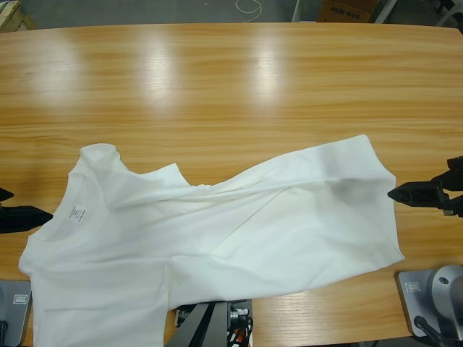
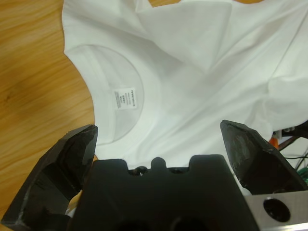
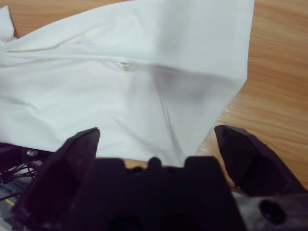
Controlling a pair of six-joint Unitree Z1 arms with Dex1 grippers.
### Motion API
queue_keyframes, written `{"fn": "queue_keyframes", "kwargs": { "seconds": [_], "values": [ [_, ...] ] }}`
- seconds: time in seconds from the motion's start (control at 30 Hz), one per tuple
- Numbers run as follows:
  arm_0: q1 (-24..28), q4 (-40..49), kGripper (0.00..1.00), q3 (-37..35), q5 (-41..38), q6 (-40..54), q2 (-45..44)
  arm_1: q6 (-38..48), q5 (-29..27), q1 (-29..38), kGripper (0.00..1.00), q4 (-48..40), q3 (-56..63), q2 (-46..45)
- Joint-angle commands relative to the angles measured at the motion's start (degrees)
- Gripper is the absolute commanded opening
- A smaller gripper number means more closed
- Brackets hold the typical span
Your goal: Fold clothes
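Now a first fold to start: left pincer spread wide at the collar end of the white T-shirt, right pincer just as wide at the hem edge, neither gripping cloth. Probably best to pinch single layers low, lift both ends together, smooth the twisted middle. Farther off, bare wooden bench; nothing blocking, only rig wiring beside the shirt's near edge.
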Motion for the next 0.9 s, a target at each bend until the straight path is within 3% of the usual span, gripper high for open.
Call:
{"fn": "queue_keyframes", "kwargs": {
  "seconds": [0.03, 0.33, 0.47, 0.63, 0.9],
  "values": [
    [-0.68, 0.39, 1.000, 0.33, -1.02, -0.41, 1.41, -0.70, 0.21, 0.73, 1.000, -0.60, 1.76, 1.94],
    [-2.35, -1.00, 1.000, -1.69, -4.75, 1.83, 3.07, -0.78, 2.30, 0.77, 1.000, 0.77, -0.58, 3.62],
    [-5.59, -1.72, 1.000, -4.94, -4.52, 0.70, 9.15, -0.70, 1.68, 6.75, 1.000, 0.73, -1.83, 9.36],
    [-13.57, -3.19, 1.000, -5.56, -3.10, -8.18, 20.13, -0.66, -0.58, 6.97, 1.000, 1.02, -1.76, 8.46],
    [-13.85, -3.74, 1.000, -7.47, 6.89, -24.45, 26.85, -0.70, -0.60, 6.99, 1.000, 0.28, -1.50, 10.22]
  ]
}}
